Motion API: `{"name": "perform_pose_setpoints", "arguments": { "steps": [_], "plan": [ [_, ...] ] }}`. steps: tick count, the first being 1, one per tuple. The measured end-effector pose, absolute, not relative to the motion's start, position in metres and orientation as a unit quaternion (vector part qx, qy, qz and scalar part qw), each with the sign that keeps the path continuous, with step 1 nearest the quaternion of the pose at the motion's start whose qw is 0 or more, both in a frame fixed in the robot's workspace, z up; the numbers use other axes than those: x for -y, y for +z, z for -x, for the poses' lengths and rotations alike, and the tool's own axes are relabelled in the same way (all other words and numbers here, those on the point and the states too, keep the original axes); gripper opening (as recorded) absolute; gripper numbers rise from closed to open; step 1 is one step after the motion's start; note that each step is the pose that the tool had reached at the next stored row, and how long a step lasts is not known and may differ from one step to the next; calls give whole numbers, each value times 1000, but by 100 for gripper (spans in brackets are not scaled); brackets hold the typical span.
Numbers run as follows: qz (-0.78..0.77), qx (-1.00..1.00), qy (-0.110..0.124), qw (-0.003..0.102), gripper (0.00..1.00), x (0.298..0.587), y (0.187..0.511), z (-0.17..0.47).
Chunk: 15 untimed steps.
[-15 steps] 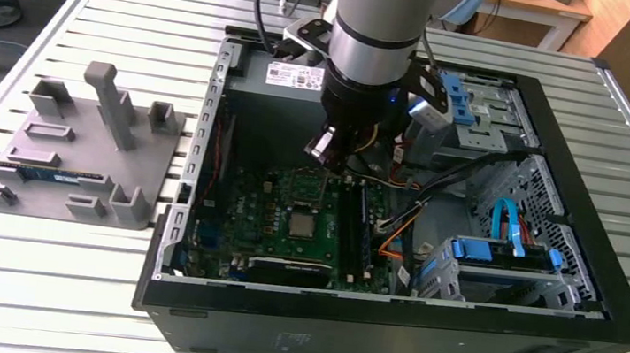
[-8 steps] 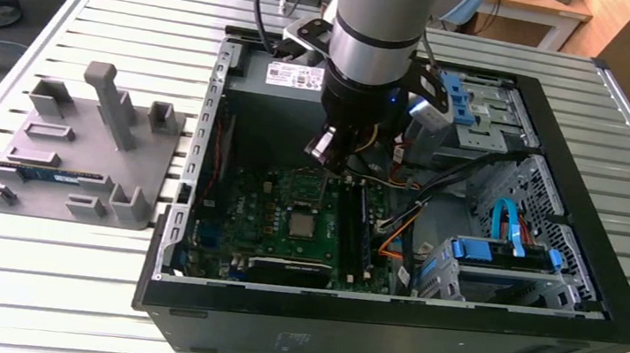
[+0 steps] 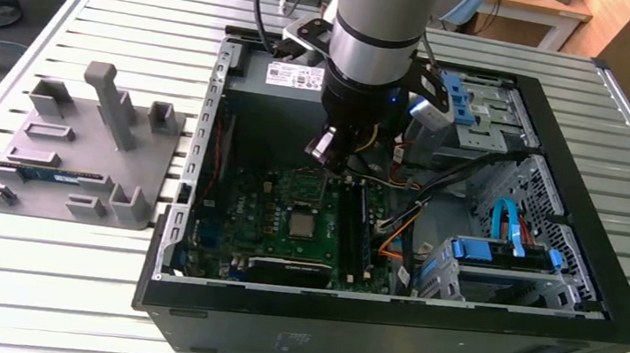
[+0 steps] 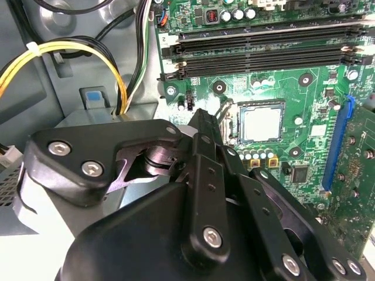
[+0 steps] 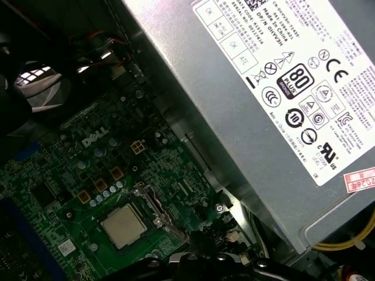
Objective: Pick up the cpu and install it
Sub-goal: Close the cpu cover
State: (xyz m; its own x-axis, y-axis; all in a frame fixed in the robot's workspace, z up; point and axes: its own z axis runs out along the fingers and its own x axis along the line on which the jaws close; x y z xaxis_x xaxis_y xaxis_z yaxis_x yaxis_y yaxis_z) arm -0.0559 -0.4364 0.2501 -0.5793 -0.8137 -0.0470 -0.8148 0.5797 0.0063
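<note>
open computer case point(image 3: 393, 328) on the desk point(image 3: 41, 288): my end effector point(image 3: 338, 163) hung over the motherboard point(image 3: 269, 216), close above the board yet apart from the cpu point(image 3: 302, 225). the cpu lay in its socket near the middle of the board, silvery top up, seemingly flat. my end effector was closed. by my judgement, doing the seating well meant a chip level on every side, square within the socket, no hard downward press, and a path clear of the yellow cables point(image 4: 70, 50).
</note>
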Motion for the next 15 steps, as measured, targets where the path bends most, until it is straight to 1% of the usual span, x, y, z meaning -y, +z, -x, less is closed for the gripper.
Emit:
{"name": "perform_pose_setpoints", "arguments": {
  "steps": [15],
  "plan": [
    [462,-887,14,19,11,437,251,56]
  ]
}}
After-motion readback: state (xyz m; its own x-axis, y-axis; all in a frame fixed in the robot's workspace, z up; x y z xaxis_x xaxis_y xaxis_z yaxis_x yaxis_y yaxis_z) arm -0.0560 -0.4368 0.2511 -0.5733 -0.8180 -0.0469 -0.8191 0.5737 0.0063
